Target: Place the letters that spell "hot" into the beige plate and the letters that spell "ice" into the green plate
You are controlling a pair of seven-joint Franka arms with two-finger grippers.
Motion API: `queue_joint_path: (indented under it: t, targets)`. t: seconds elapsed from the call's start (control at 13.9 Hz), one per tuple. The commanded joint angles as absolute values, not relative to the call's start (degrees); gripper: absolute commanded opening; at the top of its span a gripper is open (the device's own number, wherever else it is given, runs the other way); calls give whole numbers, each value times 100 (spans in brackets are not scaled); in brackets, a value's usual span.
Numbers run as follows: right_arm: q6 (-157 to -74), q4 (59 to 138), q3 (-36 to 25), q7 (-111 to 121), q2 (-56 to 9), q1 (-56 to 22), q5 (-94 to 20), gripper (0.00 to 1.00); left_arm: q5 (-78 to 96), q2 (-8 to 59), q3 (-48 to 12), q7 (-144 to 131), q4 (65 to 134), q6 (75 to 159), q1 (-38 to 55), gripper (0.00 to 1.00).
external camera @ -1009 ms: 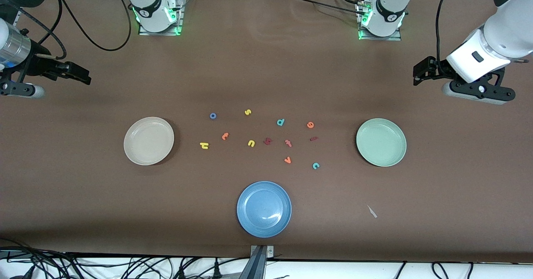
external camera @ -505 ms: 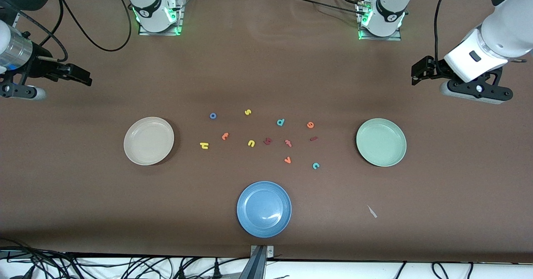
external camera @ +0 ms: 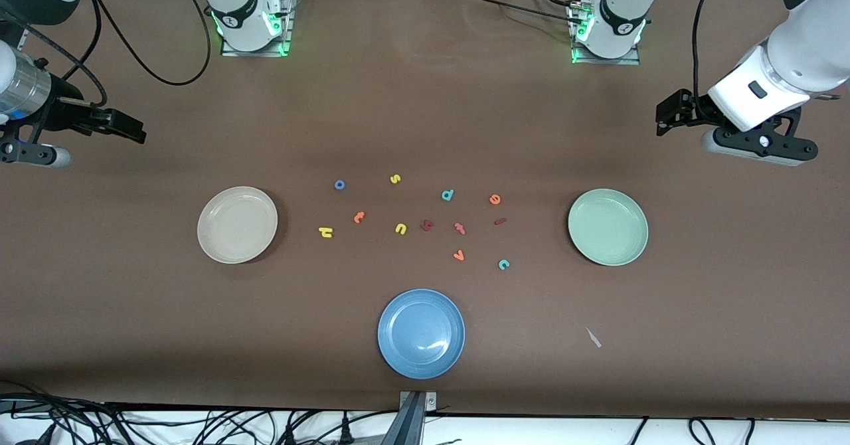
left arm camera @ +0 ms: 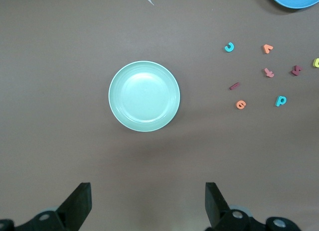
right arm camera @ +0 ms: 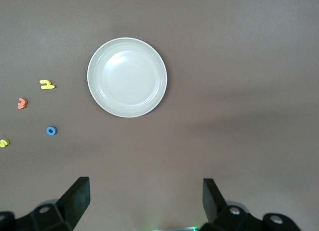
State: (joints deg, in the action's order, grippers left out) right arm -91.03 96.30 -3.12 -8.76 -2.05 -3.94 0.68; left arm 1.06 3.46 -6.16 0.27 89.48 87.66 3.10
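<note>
Reading the foam letters as the only writing on show: the yellow h, blue o and orange t lie loose on the counter, on the side of the scatter toward the beige plate. The dark red i, teal c and orange e lie on the side toward the green plate. Between the two sets sit a yellow s, yellow u, teal d, chunky dark red letter, orange f and orange v.

Taking the front view as a dial centred on the scatter, the beige plate is at 9 o'clock, the green plate at 3 and a blue plate at 6; none holds anything. A pale scrap lies near 4.

A brown cover spans the counter, smooth at 12, with cables along the 6 o'clock edge.

Both arms wait. The right gripper hangs over bare counter near 10, the left gripper near 2, each with jaws spread wide and holding nothing.
</note>
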Motion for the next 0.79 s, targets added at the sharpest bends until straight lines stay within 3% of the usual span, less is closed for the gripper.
queue_joint_path:
  t: [0.0, 0.72]
  targets:
    - [-8991, 9475, -299, -905, -264, -360, 53, 100, -26, 422, -624, -53, 8763, 8640, 343, 100]
    - [-8982, 9448, -290, -931, -264, -378, 62, 100, -26, 422, -624, -53, 8763, 8640, 343, 100]
